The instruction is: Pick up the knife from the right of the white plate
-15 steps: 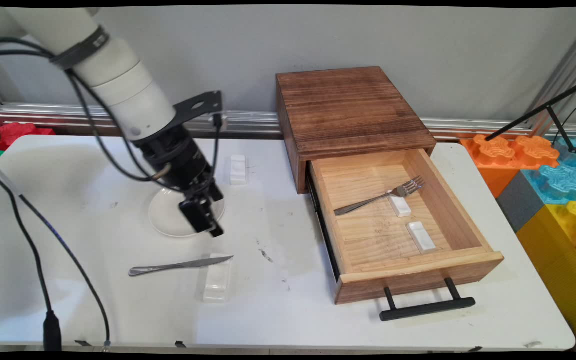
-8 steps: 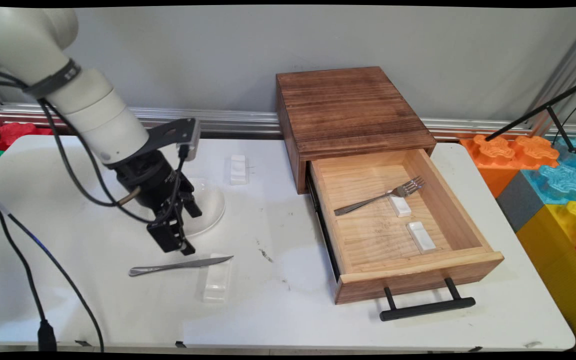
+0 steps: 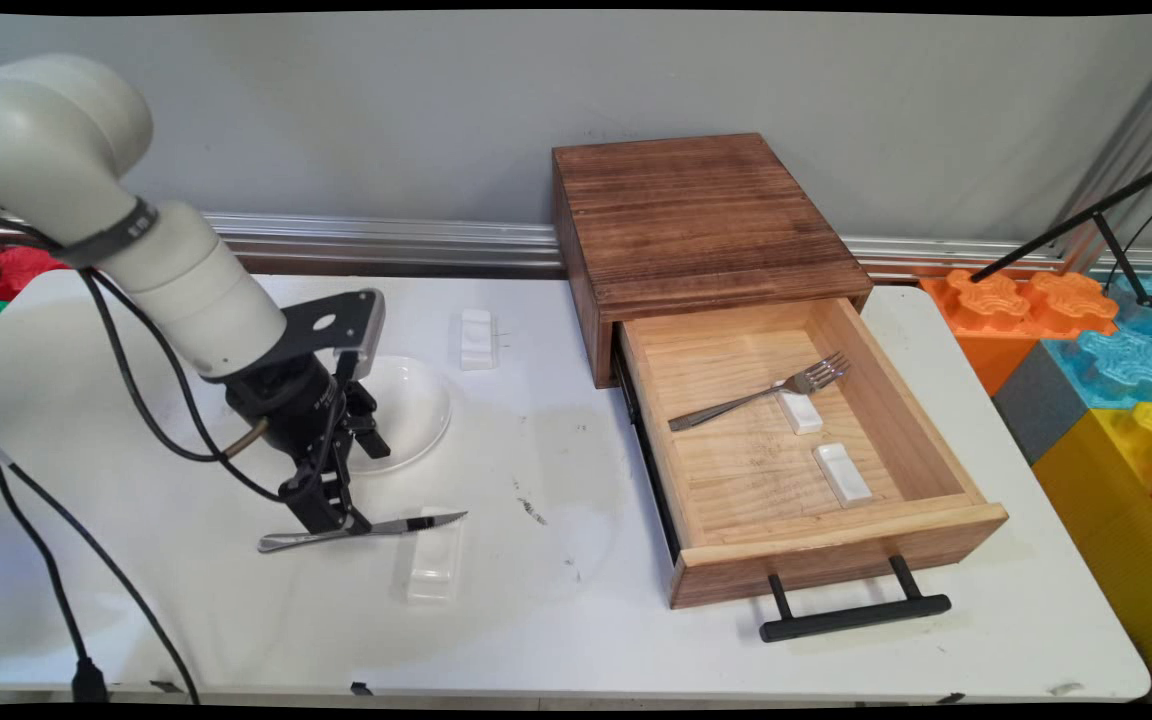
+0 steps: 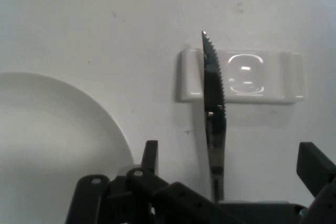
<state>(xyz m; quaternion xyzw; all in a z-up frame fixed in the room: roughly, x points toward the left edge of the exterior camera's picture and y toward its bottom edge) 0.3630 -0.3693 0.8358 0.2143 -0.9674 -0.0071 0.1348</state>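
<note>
**Gripper down over the knife**

Big picture first: white table [image 3: 556, 600], wooden drawer box [image 3: 706, 215] at the back w/ its drawer [image 3: 836, 545] pulled open, fork [image 3: 756, 393] lying inside. Left side: white plate [image 3: 416, 410], arm over it. Gripper [image 3: 331, 520] low, right at the knife [image 3: 361, 530]; jaws spread, one finger [image 4: 150, 156] on each side of the blade, not pinching anything. Knife lies flat, long axis left-right across the table, tip propped on a small white rest [image 3: 434, 565], handle end twd the left. Hand view: blade [image 4: 213, 108] runs straight up btwn the fingers, nearer the plate-side one.
</note>
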